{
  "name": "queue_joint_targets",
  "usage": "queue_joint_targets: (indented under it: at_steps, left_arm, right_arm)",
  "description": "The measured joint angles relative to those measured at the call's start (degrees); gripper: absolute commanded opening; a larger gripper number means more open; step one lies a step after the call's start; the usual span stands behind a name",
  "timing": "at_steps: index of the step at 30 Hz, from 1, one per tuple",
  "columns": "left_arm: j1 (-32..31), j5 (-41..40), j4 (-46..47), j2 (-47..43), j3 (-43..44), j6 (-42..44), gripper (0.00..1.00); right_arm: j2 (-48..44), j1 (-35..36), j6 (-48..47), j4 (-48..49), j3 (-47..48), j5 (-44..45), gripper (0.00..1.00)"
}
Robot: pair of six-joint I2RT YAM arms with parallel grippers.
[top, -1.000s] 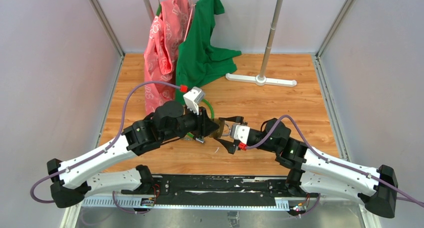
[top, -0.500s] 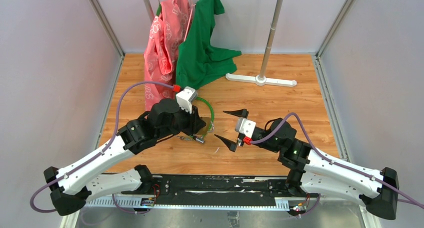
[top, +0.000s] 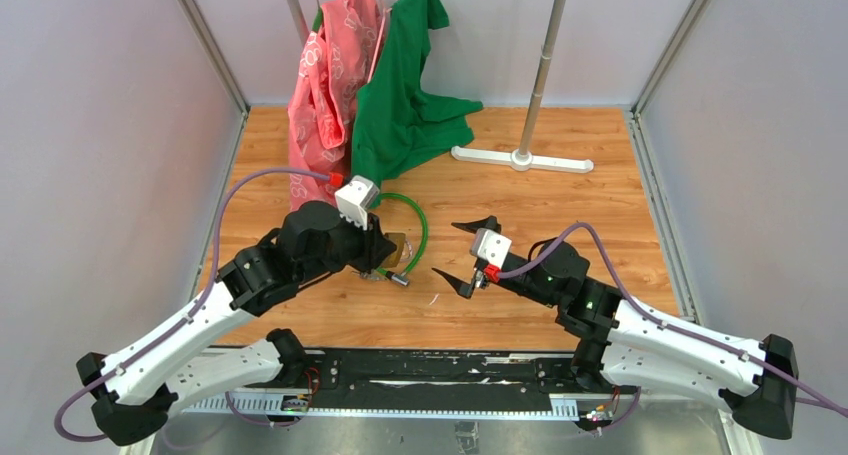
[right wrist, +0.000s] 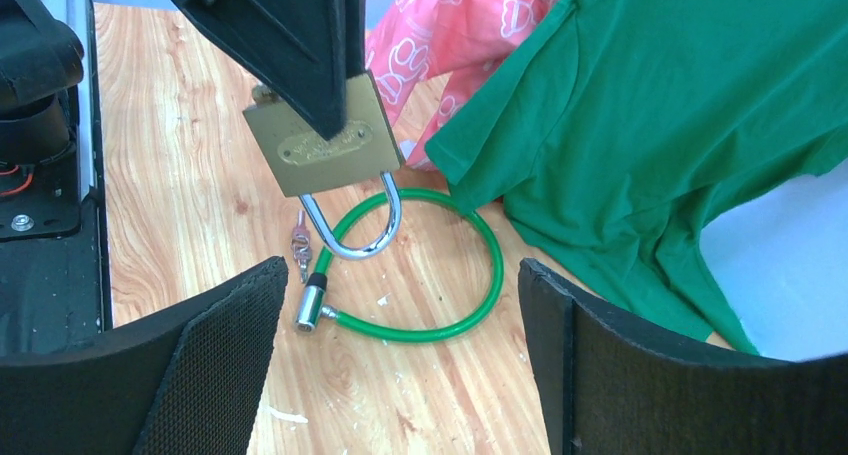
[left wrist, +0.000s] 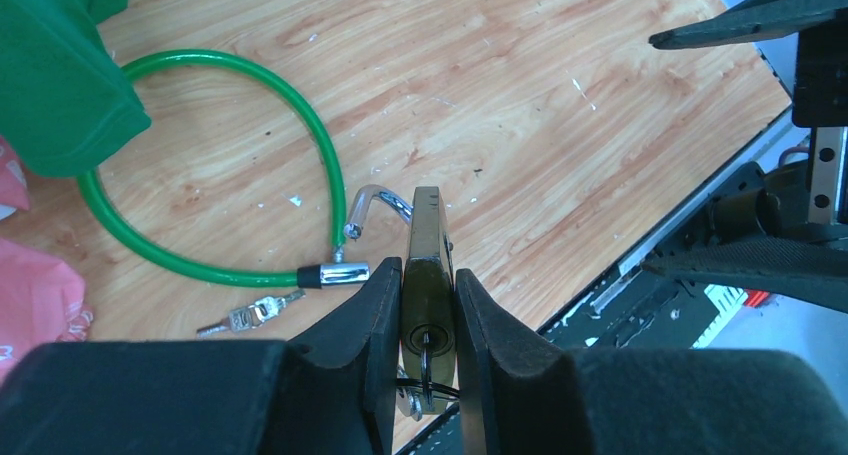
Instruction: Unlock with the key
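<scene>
My left end effector (left wrist: pixel 425 277) is clamped on a brass padlock (right wrist: pixel 320 145) and holds it up off the desk (left wrist: pixel 560 95). My right end effector (right wrist: pixel 400 275) has its fingers wide apart and holds nothing. It hangs just across from the padlock. The key (left wrist: pixel 250 315) is tiny and silvery. It lies flat on the desk, right below the left end effector and just beside the metal tip (left wrist: pixel 335 273) of the green cable lock (right wrist: pixel 496 255). I think it goes with that lock. In the right wrist view the key sits ahead and low, under the hanging padlock, closer to the left finger than to the right one. Its long side points nearly straight away from that end effector, so the fingers would close across its thin width. The left arm is nearer to the key, but it is busy. The right arm is free, so I think it should go. It must reach forward and down. The padlock hangs well above the key and could get bumped.
</scene>
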Motion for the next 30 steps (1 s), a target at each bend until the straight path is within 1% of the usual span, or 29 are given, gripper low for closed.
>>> queue_joint_targets:
  at_steps: [3,10,20,30]
  left_arm:
    - [0.15,0.2,-0.13,-0.46,-0.35,0.11,0.0]
    - [0.31,1.14,-0.13,-0.85,-0.94,0.33,0.0]
    - [0.59,5.75,-0.13,-1.38,-0.92,0.92,0.0]
    - [0.59,9.44,1.9,-2.16,-0.92,-0.68,0.0]
  right_arm:
    - [-0.31,0.0,1.7,-0.63,-0.74,1.53,0.88]
    - [-0.72,0.0,1.81,-1.79,-1.18,1.92,0.93]
    - [3.3,0.0,-1.49,-1.36,-1.31,-4.17,0.93]
    - [9.64,0.0,-2.56,-0.35,-1.31,-6.91,0.94]
